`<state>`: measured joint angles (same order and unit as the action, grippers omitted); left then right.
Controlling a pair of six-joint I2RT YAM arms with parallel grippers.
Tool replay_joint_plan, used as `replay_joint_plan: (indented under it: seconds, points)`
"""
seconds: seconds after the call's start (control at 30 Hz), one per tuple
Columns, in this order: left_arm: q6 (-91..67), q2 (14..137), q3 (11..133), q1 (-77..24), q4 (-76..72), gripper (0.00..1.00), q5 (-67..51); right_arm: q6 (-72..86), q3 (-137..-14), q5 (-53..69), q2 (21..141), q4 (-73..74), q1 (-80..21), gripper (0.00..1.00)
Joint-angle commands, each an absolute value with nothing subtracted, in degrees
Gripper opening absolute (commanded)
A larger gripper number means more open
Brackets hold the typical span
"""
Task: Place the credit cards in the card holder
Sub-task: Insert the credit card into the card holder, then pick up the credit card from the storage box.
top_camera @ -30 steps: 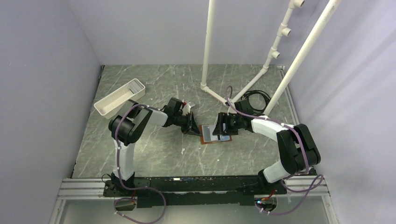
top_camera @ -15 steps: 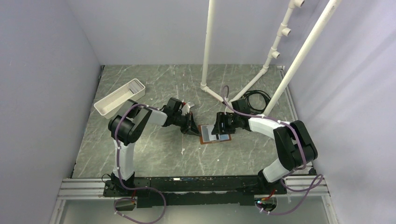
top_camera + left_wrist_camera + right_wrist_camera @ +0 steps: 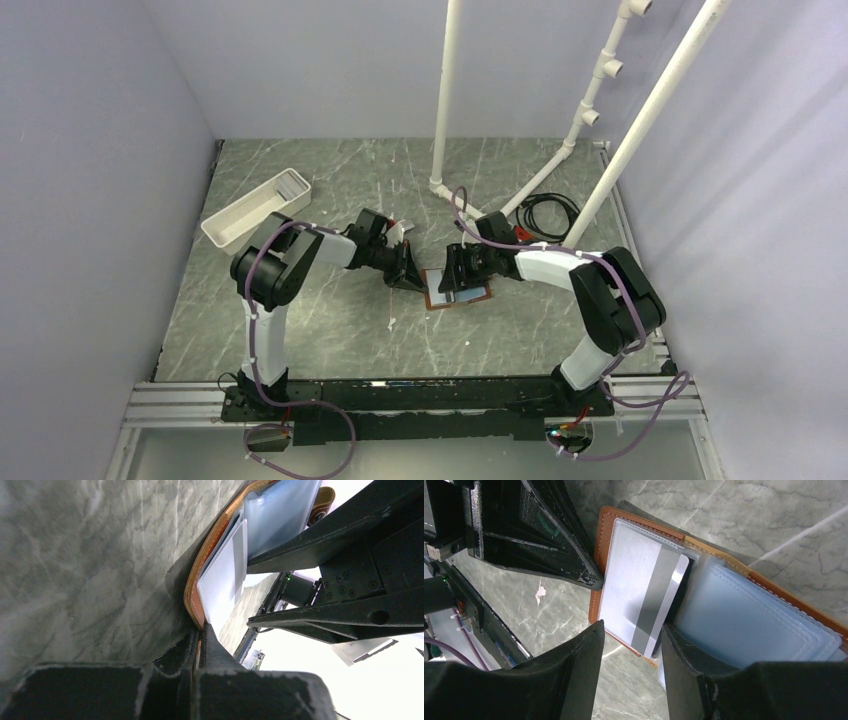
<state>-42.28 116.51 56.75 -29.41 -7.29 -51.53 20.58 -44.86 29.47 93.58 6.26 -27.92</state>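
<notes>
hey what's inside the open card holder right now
A pale card with a grey stripe lies on one half of the card holder, beside a stack of clear sleeves. Whether more cards sit under it or inside the sleeves is covered.

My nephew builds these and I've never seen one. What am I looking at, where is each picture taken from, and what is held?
Two robot arms, left and right, are bolted at a grey marbled tabletop. One picture looks down from above; the other two come from cameras on the wrists, each showing its own jaws. On the table lie a long white plastic tray and an open brown leather card holder. The left gripper has its jaws shut on the holder's edge. The right gripper has its jaws apart around a pale card with a grey stripe, partly in a clear pocket; whether they grip it, I cannot tell.
</notes>
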Motion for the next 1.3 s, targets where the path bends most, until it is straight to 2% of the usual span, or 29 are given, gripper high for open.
replay_joint_plan:
  seconds: [0.0,0.27,0.37,0.5,0.63,0.7,0.77,0.87,0.93,0.97,1.0,1.13,1.27]
  points:
    - [-38.30,114.39,59.43,-29.72,-3.51,0.00,-50.30,19.62,-47.02,31.14,94.71,4.42,-29.09,0.50]
    - [-31.63,114.83,63.96,-29.77,6.87,0.00,-49.19,20.02,-45.52,39.01,95.14,-2.74,-29.24,0.60]
    - [-30.11,114.87,65.30,-29.59,10.40,0.00,-48.59,20.14,-46.11,32.95,93.55,0.57,-29.27,0.66]
    - [-25.42,114.26,67.75,-27.09,18.92,0.01,-47.37,19.22,-48.00,20.34,89.13,12.34,-29.18,0.74]
    - [-16.10,115.43,73.91,-24.97,33.48,0.05,-43.70,19.25,-47.89,20.14,84.71,15.25,-29.09,0.76]
    - [-12.57,114.94,76.88,-23.55,38.94,0.17,-42.21,19.80,-47.33,20.96,82.40,14.89,-28.94,0.77]
    - [-10.16,112.39,78.99,-20.59,42.33,0.36,-43.26,19.67,-46.55,21.09,80.78,14.32,-28.77,0.78]
    - [-6.62,107.81,83.28,-15.16,47.62,0.58,-43.43,18.59,-45.51,21.49,80.38,14.10,-27.76,0.79]
    - [-6.60,104.82,85.58,-10.90,48.96,0.66,-42.79,17.99,-44.74,22.04,80.80,13.86,-26.83,0.79]
    - [-7.64,103.44,86.41,-8.57,48.71,0.83,-41.76,17.94,-44.46,22.44,80.97,13.67,-26.51,0.79]
    - [-9.39,101.90,86.96,-6.10,47.64,0.93,-39.55,17.93,-44.41,22.83,81.15,13.48,-26.26,0.79]
    - [-25.49,96.38,84.66,5.66,36.25,0.99,-24.35,18.52,-44.46,24.73,81.23,11.95,-26.02,0.79]
    - [-37.36,96.37,81.67,9.70,23.13,0.99,-14.97,18.52,-44.68,25.22,81.35,11.32,-25.93,0.79]
